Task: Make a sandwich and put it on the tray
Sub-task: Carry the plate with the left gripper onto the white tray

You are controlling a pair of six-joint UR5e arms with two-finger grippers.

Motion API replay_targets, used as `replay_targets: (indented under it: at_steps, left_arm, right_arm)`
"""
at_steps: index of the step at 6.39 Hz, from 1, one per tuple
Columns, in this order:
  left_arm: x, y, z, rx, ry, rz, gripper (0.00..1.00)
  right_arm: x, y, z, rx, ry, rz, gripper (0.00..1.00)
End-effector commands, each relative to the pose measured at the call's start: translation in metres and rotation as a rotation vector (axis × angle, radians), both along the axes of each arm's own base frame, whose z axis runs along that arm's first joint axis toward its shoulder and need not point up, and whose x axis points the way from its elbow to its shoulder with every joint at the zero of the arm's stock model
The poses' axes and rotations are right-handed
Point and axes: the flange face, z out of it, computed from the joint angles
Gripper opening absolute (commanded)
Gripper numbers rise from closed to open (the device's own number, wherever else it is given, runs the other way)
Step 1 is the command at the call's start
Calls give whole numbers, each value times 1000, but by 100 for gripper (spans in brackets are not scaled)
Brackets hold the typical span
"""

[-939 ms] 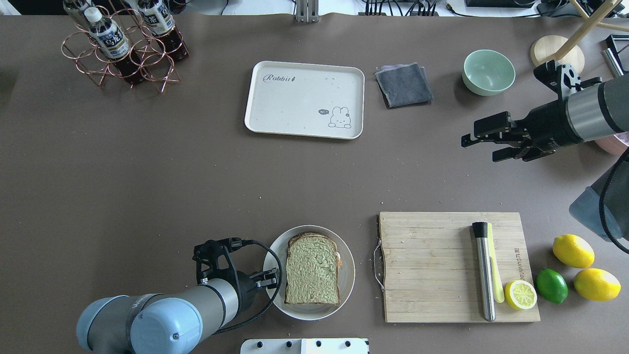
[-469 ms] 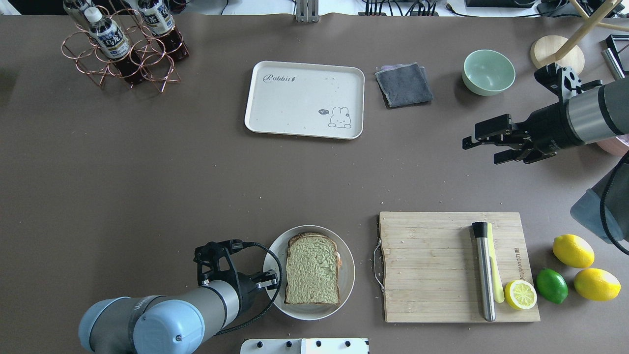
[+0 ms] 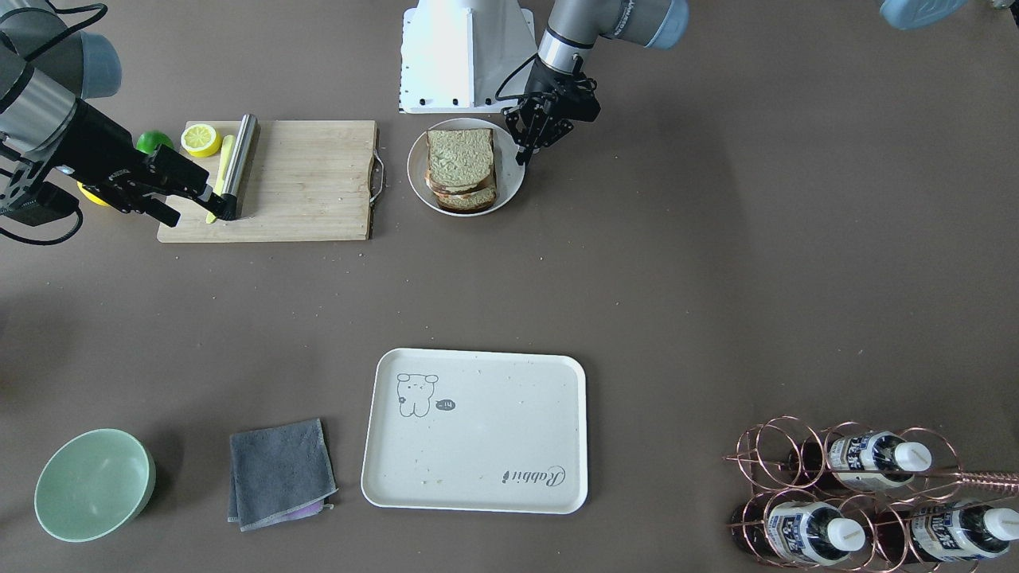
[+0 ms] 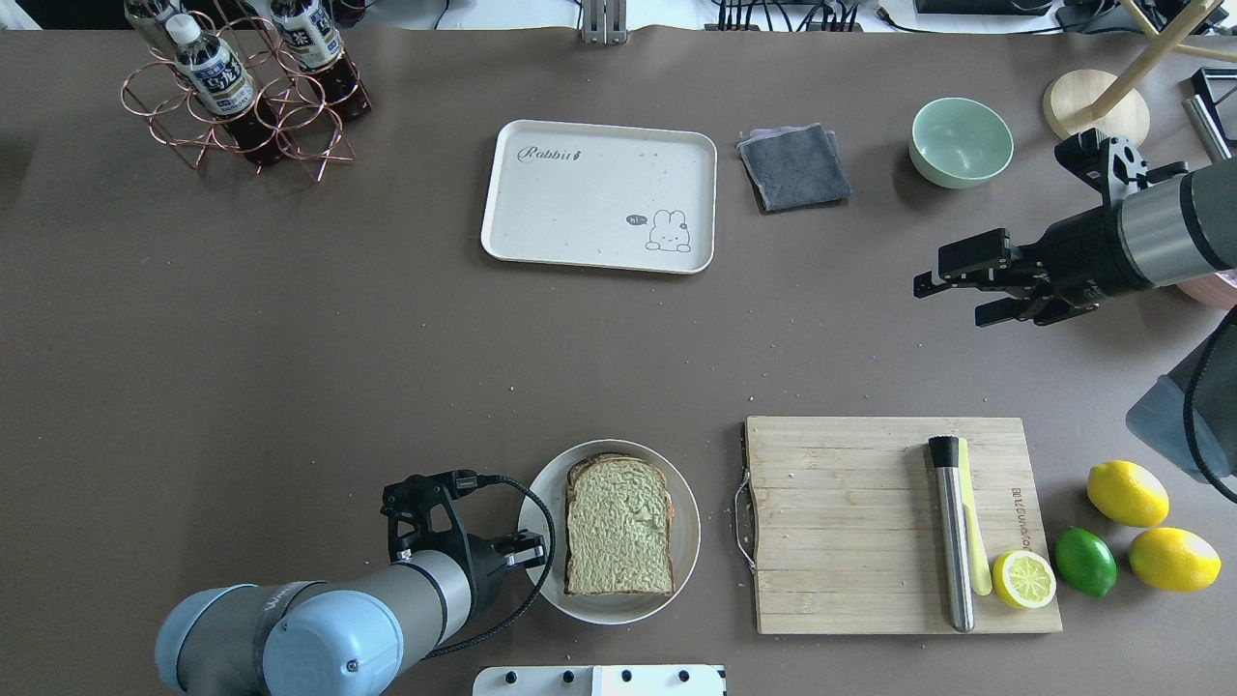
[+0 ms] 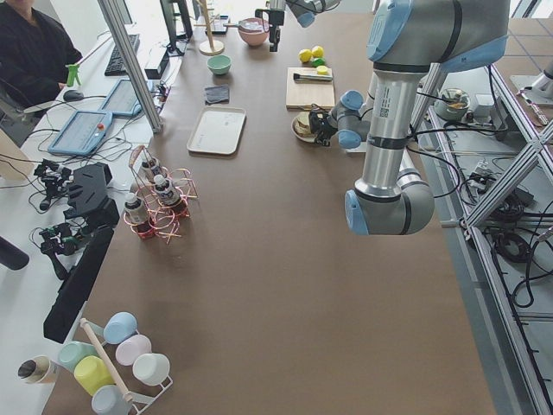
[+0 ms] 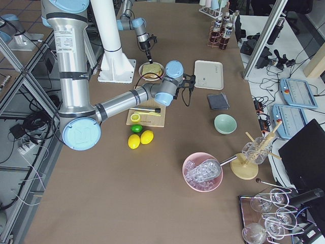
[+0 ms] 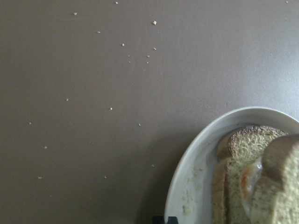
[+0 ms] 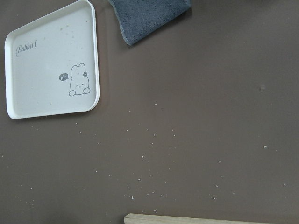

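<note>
Sandwich on plate, well apart from tray.
Left gripper beside plate rim, closed; right gripper hovers, fingers spread.

Legible text
You can read "Rabbit" in script on the flat cream-white rectangular tray, at far centre.

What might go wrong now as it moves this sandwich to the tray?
1. The sandwich is a loose stack with its slices offset; a side pinch may splay them.
2. The left gripper sits right at the plate rim and may shove the plate.
3. The tray lies far across the table, a long carry.
</note>
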Motion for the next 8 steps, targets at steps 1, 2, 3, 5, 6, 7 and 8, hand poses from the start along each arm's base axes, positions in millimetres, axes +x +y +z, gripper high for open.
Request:
replay_targets:
  at_steps: [1, 2, 3, 5, 6, 7, 8]
  left_arm:
    - [-21, -9, -23, -14, 55, 27, 0]
    - [-32, -25, -28, -29, 69, 32, 0]
    - [-45, -48, -28, -49, 74, 25, 0]
    - [-72, -142, -21, -78, 51, -120, 0]
    - [-79, -191, -17, -130, 45, -169, 0]
    - [-89, -237, -29, -183, 51, -215, 0]
    - [-86, -266, -42, -227, 40, -262, 0]
  right_arm:
    - [1, 1, 0, 1, -1, -2, 100]
    - [1, 1, -1, 2, -2, -2, 100]
    - [1, 1, -2, 5, -2, -3, 100]
    - [1, 2, -2, 4, -4, -5, 100]
    - [0, 1, -4, 7, -5, -4, 100]
    - [0, 2, -2, 4, -2, -2, 100]
    - [-1, 1, -3, 6, -4, -4, 100]
